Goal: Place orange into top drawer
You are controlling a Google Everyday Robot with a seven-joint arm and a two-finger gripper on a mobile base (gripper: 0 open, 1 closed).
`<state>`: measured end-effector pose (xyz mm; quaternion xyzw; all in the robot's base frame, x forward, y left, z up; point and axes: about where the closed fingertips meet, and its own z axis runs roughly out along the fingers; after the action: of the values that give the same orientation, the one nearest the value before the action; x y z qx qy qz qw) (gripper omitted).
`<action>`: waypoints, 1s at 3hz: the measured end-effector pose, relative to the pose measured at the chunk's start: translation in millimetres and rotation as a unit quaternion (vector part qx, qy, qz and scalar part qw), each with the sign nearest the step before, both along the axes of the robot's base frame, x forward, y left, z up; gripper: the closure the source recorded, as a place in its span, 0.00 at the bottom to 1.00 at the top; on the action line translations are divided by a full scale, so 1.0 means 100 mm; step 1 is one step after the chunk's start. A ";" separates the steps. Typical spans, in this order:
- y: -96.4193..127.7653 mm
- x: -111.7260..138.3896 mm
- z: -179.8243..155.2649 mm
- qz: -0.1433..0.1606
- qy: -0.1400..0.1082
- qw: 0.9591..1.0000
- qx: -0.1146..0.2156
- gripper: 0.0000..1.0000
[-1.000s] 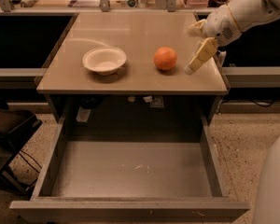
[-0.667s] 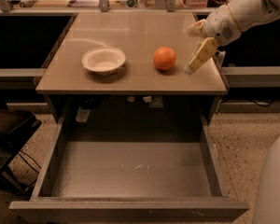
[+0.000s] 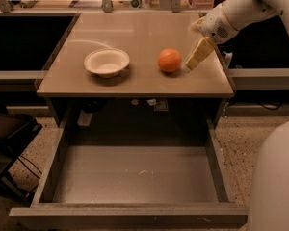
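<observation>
The orange (image 3: 169, 60) sits on the tan tabletop (image 3: 135, 32), right of the middle. My gripper (image 3: 196, 43) is just to the right of the orange, low over the tabletop, open and empty. One pale yellow finger (image 3: 200, 54) points down-left, close beside the fruit without touching it. The top drawer (image 3: 135, 174) is pulled fully open below the tabletop. Its bare grey floor holds nothing.
A shallow white bowl (image 3: 107, 62) stands on the tabletop left of the orange. Dark openings flank the cabinet on both sides. A black object (image 3: 9, 134) lies on a small dark stand at the left. My white body (image 3: 277, 182) fills the lower right corner.
My gripper has edged slightly left toward the orange. The orange, the bowl and the drawer have not moved.
</observation>
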<state>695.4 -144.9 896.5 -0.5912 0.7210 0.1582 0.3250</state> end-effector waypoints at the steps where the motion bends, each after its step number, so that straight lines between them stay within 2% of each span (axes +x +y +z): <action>1: 0.06 0.16 -0.12 0.011 -0.007 0.999 0.039 0.00; 2: 0.06 0.16 -0.12 0.011 -0.007 0.999 0.039 0.00; 3: 0.12 0.30 -0.17 0.013 -0.006 1.000 0.017 0.00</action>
<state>725.8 -132.9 879.4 -0.5957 0.7086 0.1708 0.3373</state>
